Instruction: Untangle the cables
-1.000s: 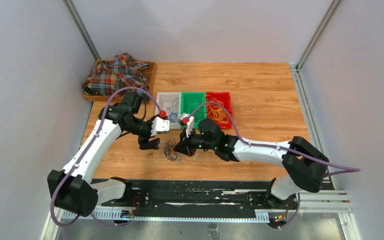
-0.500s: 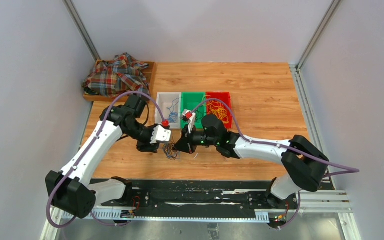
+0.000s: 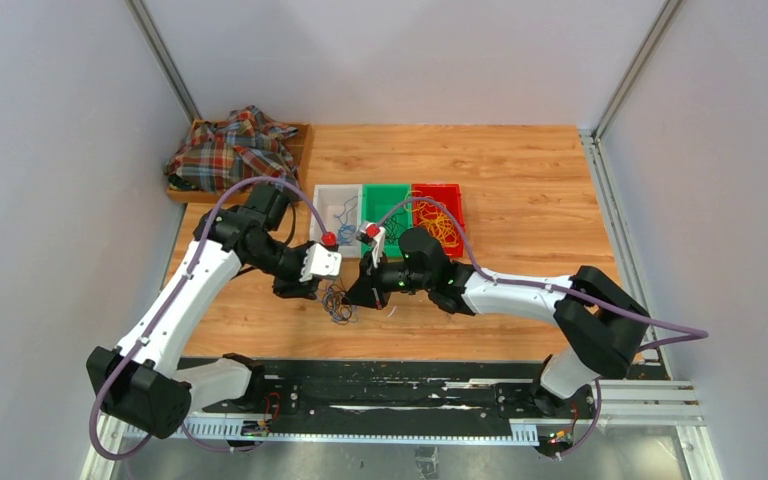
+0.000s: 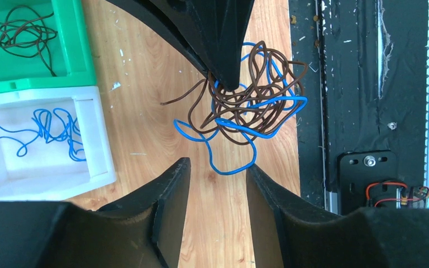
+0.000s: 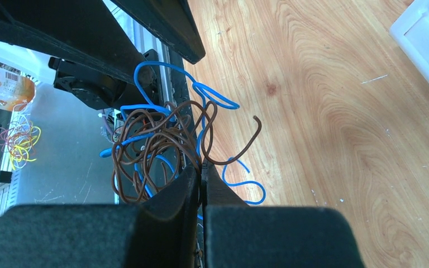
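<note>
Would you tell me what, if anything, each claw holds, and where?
The right claw pinches the cable tangle by a brown strand; the left claw, open, holds nothing.

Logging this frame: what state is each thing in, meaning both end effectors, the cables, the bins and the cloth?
left end effector: open, holding nothing.
right end effector: shut on the cable tangle.
cable tangle: brown and blue strands knotted together.
white bin: holds a blue cable.
green bin: holds a brown cable.
red bin: holds yellow cables.
plaid cloth: crumpled.
</note>
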